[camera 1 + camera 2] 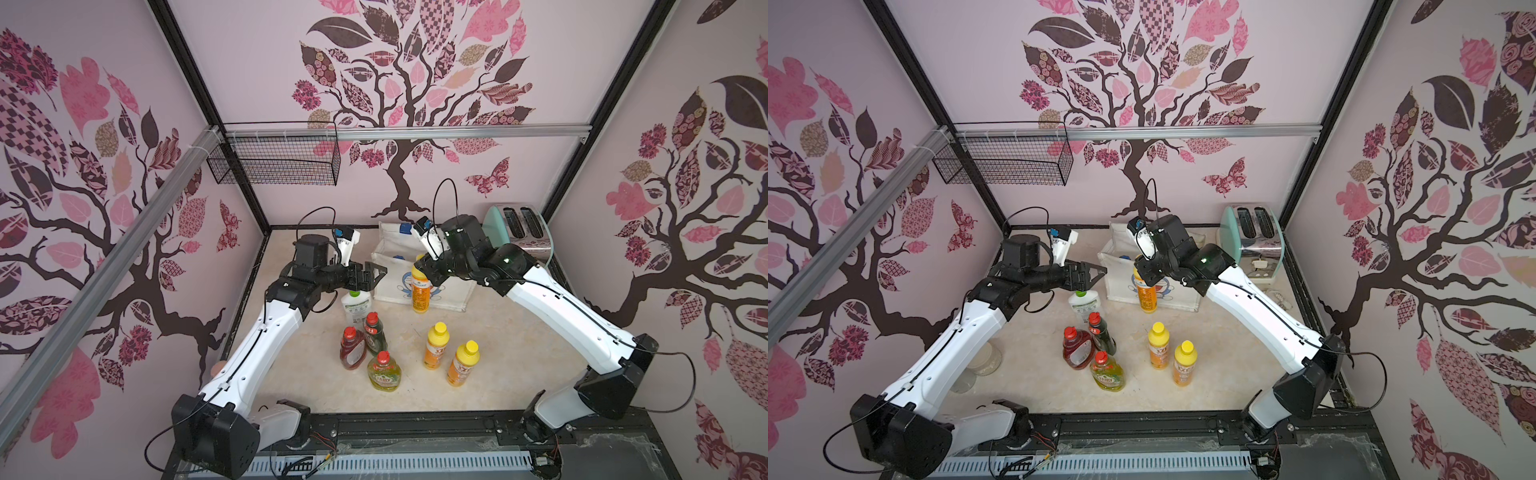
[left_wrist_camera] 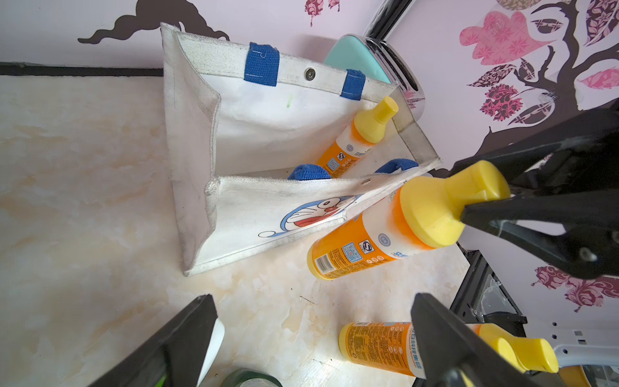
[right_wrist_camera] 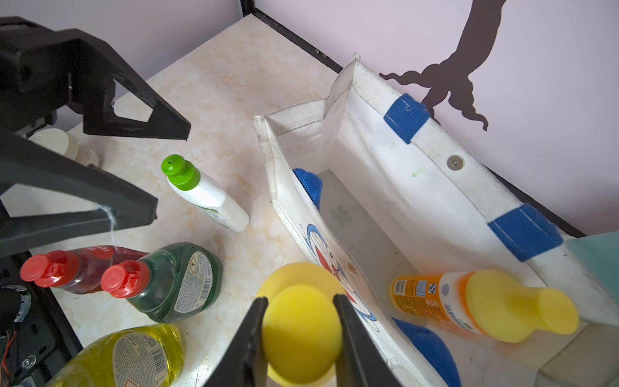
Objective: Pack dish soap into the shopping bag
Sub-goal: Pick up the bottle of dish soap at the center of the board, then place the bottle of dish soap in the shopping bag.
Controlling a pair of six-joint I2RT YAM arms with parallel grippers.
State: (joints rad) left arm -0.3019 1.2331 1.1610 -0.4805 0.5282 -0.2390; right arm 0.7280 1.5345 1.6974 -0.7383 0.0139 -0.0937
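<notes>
The white shopping bag point(image 1: 453, 297) point(image 1: 1125, 286) point(image 2: 268, 214) point(image 3: 385, 160) stands open at the back, with one orange dish soap bottle point(image 2: 358, 140) point(image 3: 469, 308) standing inside. My right gripper point(image 1: 420, 266) point(image 1: 1140, 266) point(image 3: 301, 298) is shut on the yellow cap of another orange bottle point(image 1: 420, 295) point(image 1: 1147, 297) point(image 2: 375, 241), upright just outside the bag's cat-face side. My left gripper point(image 1: 374, 272) point(image 1: 1096, 276) point(image 2: 311, 298) hangs open and empty above the white green-capped bottle point(image 1: 353, 307) point(image 3: 207, 194). Red point(image 1: 352, 351), dark green point(image 1: 374, 332) and yellow-green point(image 1: 383, 374) bottles and two orange ones point(image 1: 436, 347) point(image 1: 463, 363) stand in front.
A mint-green toaster point(image 1: 519, 232) point(image 1: 1254, 237) sits right of the bag against the back wall. A black wire basket point(image 1: 274, 162) hangs on the rail at the back left. Glass jars point(image 1: 988, 357) stand by the left wall under my left arm.
</notes>
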